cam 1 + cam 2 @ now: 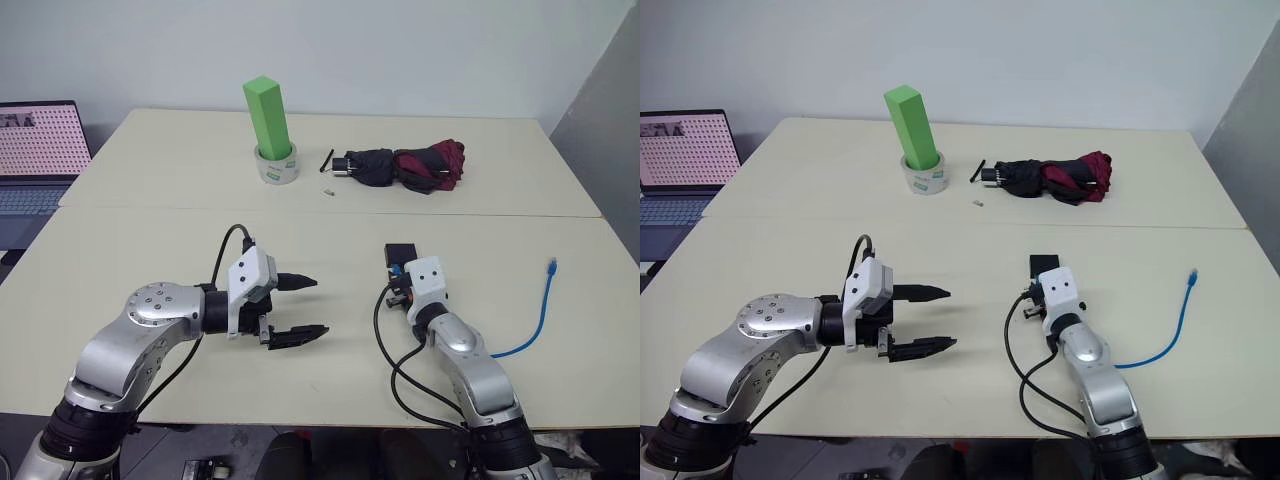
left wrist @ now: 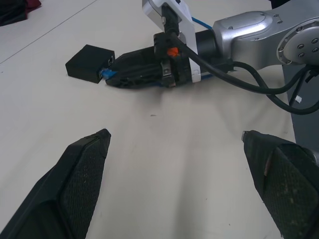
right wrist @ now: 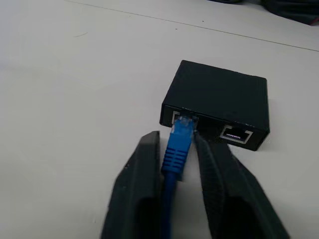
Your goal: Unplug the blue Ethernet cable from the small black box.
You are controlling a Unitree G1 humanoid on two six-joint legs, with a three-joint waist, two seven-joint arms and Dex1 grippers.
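Pale tabletop point(image 1: 150, 250), white wall behind. Left gripper point(image 1: 296, 309) hovers above the table with fingers spread wide, holding nothing. Right gripper point(image 3: 178, 149) is closing its fingers on the blue Ethernet cable point(image 3: 175, 154) at the plug boot; the plug sits in the small black box point(image 3: 219, 94), right of centre.

Risk: nothing pins the box, so a pull may drag it along with the latch caught. Fingers could also slip off the boot.

Count: one cable, one box with two ports, two grippers, one green block point(image 1: 267, 115), one tape roll point(image 1: 276, 165), one umbrella point(image 1: 410, 167), one laptop point(image 1: 35, 150).
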